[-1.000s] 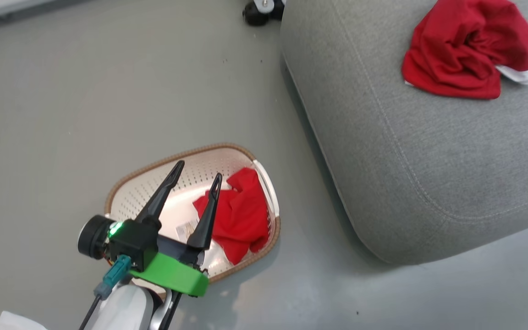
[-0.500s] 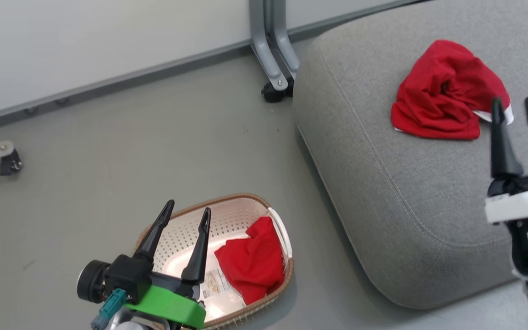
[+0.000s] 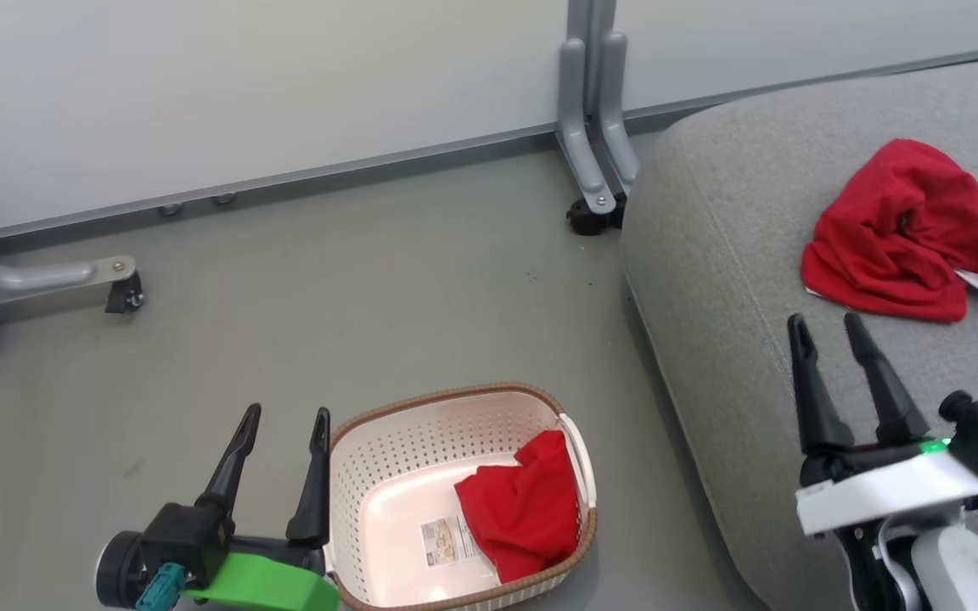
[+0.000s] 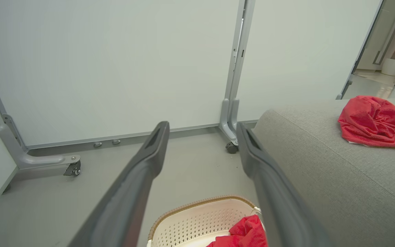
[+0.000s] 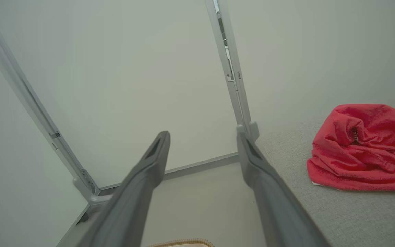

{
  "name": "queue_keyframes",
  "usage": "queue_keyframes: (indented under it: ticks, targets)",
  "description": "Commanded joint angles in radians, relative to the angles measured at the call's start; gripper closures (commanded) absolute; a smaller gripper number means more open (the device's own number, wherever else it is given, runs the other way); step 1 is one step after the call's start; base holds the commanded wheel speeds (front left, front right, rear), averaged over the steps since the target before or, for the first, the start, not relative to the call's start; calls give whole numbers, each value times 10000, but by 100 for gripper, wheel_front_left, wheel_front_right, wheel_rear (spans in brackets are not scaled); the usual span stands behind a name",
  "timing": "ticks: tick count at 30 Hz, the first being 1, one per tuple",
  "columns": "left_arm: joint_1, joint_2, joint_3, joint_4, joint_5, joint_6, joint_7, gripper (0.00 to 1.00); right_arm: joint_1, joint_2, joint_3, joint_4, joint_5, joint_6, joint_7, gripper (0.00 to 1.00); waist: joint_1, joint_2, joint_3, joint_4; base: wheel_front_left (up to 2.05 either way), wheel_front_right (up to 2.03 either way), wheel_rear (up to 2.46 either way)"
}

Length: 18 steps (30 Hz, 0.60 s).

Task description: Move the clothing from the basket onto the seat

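One red garment [image 3: 896, 233] is already lying on the grey seat cushion [image 3: 735, 356], just beyond the tips of the right gripper [image 3: 825, 320] and a little to their right. The other red garment [image 3: 523, 509] is sitting crumpled in the white perforated basket [image 3: 446, 393], bunched against the wall farthest from the left gripper [image 3: 287, 410], beside the label sticker [image 3: 446, 541]. Both grippers are standing with their fingers spread wide and are holding nothing. The left one is hovering just outside the basket's rim, with the basket on its right. The right one is hanging above the cushion's near edge. By my reading the task is about halfway through, and the step in hand is going for the second garment. The next move is calling for a gripper to swing over the basket, tip downward and drop its open fingers around a thick fold of the cloth. It then needs to close firmly and lift clear of the rim before carrying the garment across to the cushion.
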Motion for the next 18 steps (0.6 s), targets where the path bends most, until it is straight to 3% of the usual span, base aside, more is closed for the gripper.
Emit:
queue_keyframes:
  ticks: [1, 8, 18]
  targets:
    - [188, -54, 85, 17, 184, 1, 7, 0, 210, 45, -5, 37, -199, 0, -27, 0, 1, 0, -191, 274, 0, 0, 0]
    - [572, -151, 852, 302, 509, 1, 6, 0, 952, 761, -310, 330, -1600, 0, -27, 0, 1, 0, -416, 666, 0, 0, 0]
    - [848, -165, 1054, 479, 14, 1, 7, 0, 1194, 1107, -450, 379, -2631, 0, -27, 0, 1, 0, -519, 894, 0, 0, 0]
